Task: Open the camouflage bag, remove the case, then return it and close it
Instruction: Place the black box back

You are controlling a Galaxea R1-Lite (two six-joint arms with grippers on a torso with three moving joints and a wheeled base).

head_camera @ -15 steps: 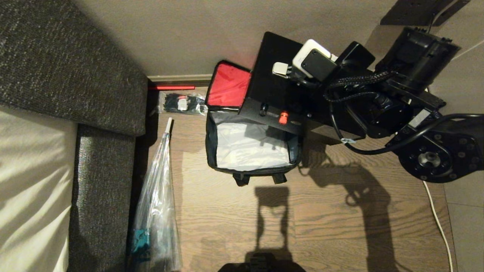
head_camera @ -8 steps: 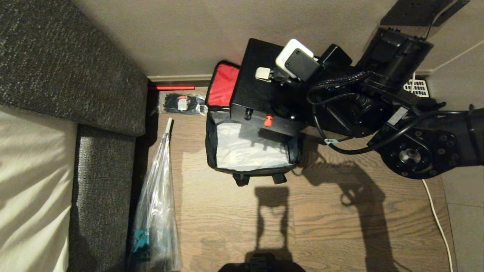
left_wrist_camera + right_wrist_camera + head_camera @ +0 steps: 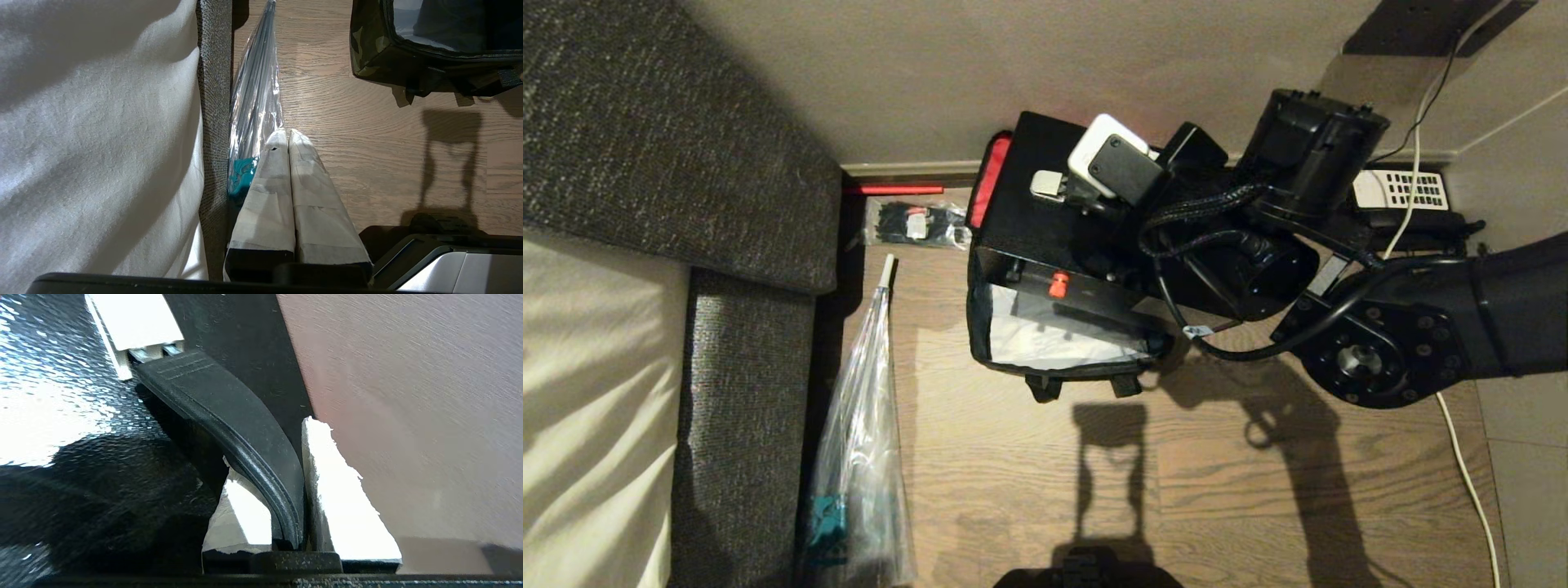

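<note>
The camouflage bag (image 3: 1013, 359) stands open on the wooden floor, its pale grey interior (image 3: 1062, 339) showing and its red lid lining (image 3: 985, 184) raised against the wall. The case (image 3: 1021, 229), a black box with a small red latch (image 3: 1058, 286), hangs tilted over the bag's far half. My right gripper (image 3: 267, 445) is shut on the case's black handle (image 3: 229, 404), which runs between its white fingers. My left gripper (image 3: 282, 134) is shut on nothing, parked low beside the sofa; the bag's camouflage corner (image 3: 363, 49) lies ahead of it.
A dark grey sofa (image 3: 686, 163) fills the left. A clear plastic umbrella (image 3: 858, 457) lies along it, and a pack of black ties (image 3: 915, 222) sits by the wall. A telephone with white keypad (image 3: 1409, 192) and a white cable (image 3: 1470, 482) lie at the right.
My right arm has carried the case leftward and down. The case now covers most of the red lid lining and the far part of the bag's opening. The left arm has not moved.
</note>
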